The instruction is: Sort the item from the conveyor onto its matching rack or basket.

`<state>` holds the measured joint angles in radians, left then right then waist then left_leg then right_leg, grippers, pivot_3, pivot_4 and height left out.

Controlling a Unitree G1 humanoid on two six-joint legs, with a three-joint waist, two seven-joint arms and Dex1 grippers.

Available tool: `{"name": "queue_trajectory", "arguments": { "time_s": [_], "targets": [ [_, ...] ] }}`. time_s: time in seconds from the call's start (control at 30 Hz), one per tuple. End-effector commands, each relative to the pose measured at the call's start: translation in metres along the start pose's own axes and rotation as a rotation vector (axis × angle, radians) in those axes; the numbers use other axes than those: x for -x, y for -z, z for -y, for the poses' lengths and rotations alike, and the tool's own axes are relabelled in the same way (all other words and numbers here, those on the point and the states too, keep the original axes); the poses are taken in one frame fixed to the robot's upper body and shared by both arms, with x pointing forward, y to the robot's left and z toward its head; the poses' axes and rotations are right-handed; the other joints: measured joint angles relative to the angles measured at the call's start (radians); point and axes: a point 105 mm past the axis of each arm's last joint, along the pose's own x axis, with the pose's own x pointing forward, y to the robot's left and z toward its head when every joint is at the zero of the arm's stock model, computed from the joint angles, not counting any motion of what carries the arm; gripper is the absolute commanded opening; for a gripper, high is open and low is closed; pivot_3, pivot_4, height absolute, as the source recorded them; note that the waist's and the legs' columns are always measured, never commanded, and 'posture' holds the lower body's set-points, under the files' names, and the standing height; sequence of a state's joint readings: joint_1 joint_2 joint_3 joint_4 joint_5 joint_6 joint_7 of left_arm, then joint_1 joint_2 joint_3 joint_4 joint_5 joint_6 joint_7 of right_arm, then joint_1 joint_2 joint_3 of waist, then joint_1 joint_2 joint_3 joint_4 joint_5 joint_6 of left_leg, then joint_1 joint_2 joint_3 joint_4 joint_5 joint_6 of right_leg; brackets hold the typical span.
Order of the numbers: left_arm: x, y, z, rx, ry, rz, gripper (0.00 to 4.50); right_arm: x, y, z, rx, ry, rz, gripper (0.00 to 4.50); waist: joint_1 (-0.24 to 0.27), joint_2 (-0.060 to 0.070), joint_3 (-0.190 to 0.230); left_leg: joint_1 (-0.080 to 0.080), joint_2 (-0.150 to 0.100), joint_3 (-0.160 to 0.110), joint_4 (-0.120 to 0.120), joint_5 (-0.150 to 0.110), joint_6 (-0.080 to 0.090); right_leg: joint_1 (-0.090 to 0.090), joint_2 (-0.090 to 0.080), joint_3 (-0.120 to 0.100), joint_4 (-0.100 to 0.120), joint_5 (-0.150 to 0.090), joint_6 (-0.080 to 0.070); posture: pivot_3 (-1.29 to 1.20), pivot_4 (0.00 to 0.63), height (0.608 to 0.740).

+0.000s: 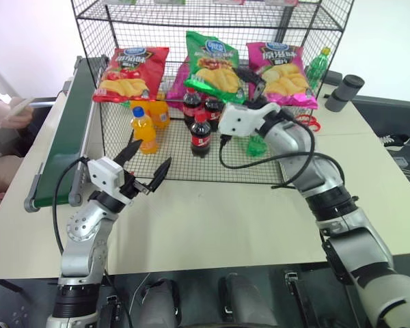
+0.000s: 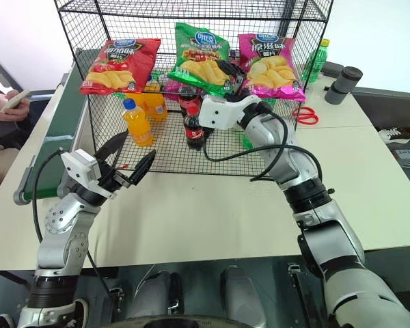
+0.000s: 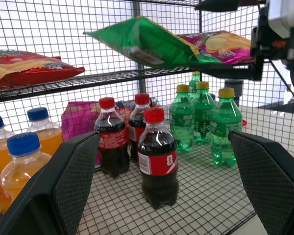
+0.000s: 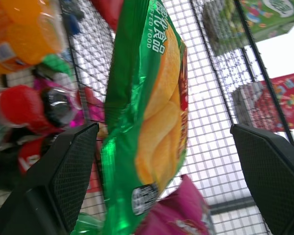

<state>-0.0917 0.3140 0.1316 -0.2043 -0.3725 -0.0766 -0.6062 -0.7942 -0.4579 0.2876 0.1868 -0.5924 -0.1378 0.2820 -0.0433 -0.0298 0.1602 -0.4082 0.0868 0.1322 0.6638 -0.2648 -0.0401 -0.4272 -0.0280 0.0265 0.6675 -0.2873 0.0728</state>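
Green crisp bag (image 1: pixel 212 68) lies on the rack's (image 1: pixel 123 20) middle shelf, between the red bag (image 1: pixel 131 72) and pink bag (image 1: pixel 281 74). Nearest, the left end effector (image 1: pixel 149 166) hangs open over the tabletop (image 1: pixel 212 225). Farther, the right end effector (image 1: pixel 249 76) is open at the green bag.

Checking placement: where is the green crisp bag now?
In the left eye view, the green crisp bag lies on the rack's shelf, between red and pink bags.

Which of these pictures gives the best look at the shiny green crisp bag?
The left eye view: the glossy green crisp bag shows whole on the black wire rack. Right eye view matches. Left wrist view sees its underside; right wrist view sees it close, cropped.
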Motion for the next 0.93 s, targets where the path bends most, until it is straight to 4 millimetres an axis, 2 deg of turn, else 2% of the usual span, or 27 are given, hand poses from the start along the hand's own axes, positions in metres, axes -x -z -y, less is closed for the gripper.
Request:
{"name": "queue_trajectory", "arguments": {
  "time_s": [0.03, 0.13, 0.2, 0.27, 0.3, 0.37, 0.47, 0.63, 0.77, 0.83, 0.93],
  "targets": [
    [-0.003, -0.013, 0.001, -0.037, 0.01, 0.042, 4.5, 0.01, -0.015, 0.013, 0.014, 0.02, 0.081, 4.47, 0.0, 0.0, 0.0, 0.0, 0.0, 0.0, 0.0, 0.0, 0.0, 0.0, 0.0, 0.0, 0.0, 0.0, 0.0, 0.0, 0.15, 0.74],
    [0.001, -0.01, -0.002, -0.043, 0.01, 0.021, 4.5, 0.03, -0.027, 0.02, -0.227, 0.06, 0.175, 4.47, 0.002, 0.0, 0.0, 0.0, 0.0, 0.0, 0.0, 0.0, 0.0, 0.0, 0.0, 0.0, 0.0, 0.0, 0.0, 0.0, 0.15, 0.74],
    [0.005, -0.008, -0.002, -0.037, 0.03, 0.001, 4.5, 0.046, -0.047, 0.038, -0.595, 0.132, 0.314, 4.47, 0.001, 0.0, 0.0, 0.0, 0.0, -0.001, -0.001, -0.002, 0.004, 0.0, 0.0, 0.0, 0.0, 0.0, 0.0, 0.0, 0.15, 0.74],
    [0.01, -0.005, -0.004, -0.019, 0.047, -0.028, 4.5, 0.061, -0.054, 0.05, -0.884, 0.153, 0.398, 4.47, -0.001, 0.0, 0.0, 0.0, 0.001, -0.001, -0.001, -0.003, 0.005, 0.0, 0.001, 0.0, 0.0, 0.0, 0.0, 0.0, 0.15, 0.74],
    [0.014, -0.002, -0.006, 0.012, 0.063, -0.053, 4.5, 0.07, -0.054, 0.046, -0.996, 0.101, 0.412, 4.47, 0.001, 0.0, 0.0, 0.0, 0.001, -0.001, -0.001, -0.003, 0.005, 0.0, 0.001, 0.0, 0.001, 0.0, 0.0, 0.0, 0.15, 0.74],
    [0.024, 0.001, -0.009, 0.036, 0.107, -0.096, 4.5, 0.09, -0.051, 0.027, -1.109, -0.051, 0.399, 4.47, 0.005, -0.001, -0.001, 0.001, 0.002, -0.002, -0.001, -0.003, 0.005, 0.001, 0.001, -0.001, 0.001, 0.0, 0.0, 0.0, 0.15, 0.74],
    [0.038, -0.001, -0.02, 0.072, 0.154, -0.151, 4.5, 0.125, -0.042, -0.002, -1.168, -0.259, 0.334, 4.47, 0.022, -0.002, -0.001, 0.001, 0.001, -0.002, -0.001, -0.004, 0.008, 0.004, -0.001, -0.003, -0.003, 0.0, 0.0, 0.0, 0.15, 0.74],
    [0.05, -0.001, -0.045, 0.048, 0.14, -0.253, 4.5, 0.167, -0.024, -0.029, -1.233, -0.468, 0.189, 4.47, 0.028, -0.001, 0.0, 0.002, 0.0, -0.002, 0.0, -0.005, 0.008, 0.003, -0.001, -0.001, -0.002, -0.002, -0.003, 0.0, 0.15, 0.74],
    [0.053, 0.003, -0.055, 0.019, 0.133, -0.31, 4.5, 0.182, -0.006, -0.034, -1.242, -0.488, 0.108, 4.47, 0.026, -0.001, 0.0, 0.002, 0.0, -0.002, 0.0, -0.005, 0.008, 0.004, -0.001, -0.001, -0.002, -0.001, -0.003, 0.0, 0.15, 0.74],
    [0.054, 0.003, -0.058, 0.01, 0.138, -0.307, 4.5, 0.185, -0.002, -0.036, -1.213, -0.497, 0.091, 4.47, 0.027, -0.001, 0.0, 0.002, 0.0, -0.002, 0.0, -0.005, 0.008, 0.003, 0.0, -0.001, -0.002, -0.001, -0.002, 0.0, 0.15, 0.74],
    [0.059, 0.013, -0.066, -0.037, 0.135, -0.398, 4.5, 0.187, 0.001, -0.037, -1.201, -0.496, 0.077, 4.47, 0.029, -0.001, 0.0, 0.002, 0.0, -0.002, 0.0, -0.005, 0.008, 0.003, 0.0, -0.001, -0.003, -0.001, -0.001, 0.0, 0.15, 0.74]
  ]
}}
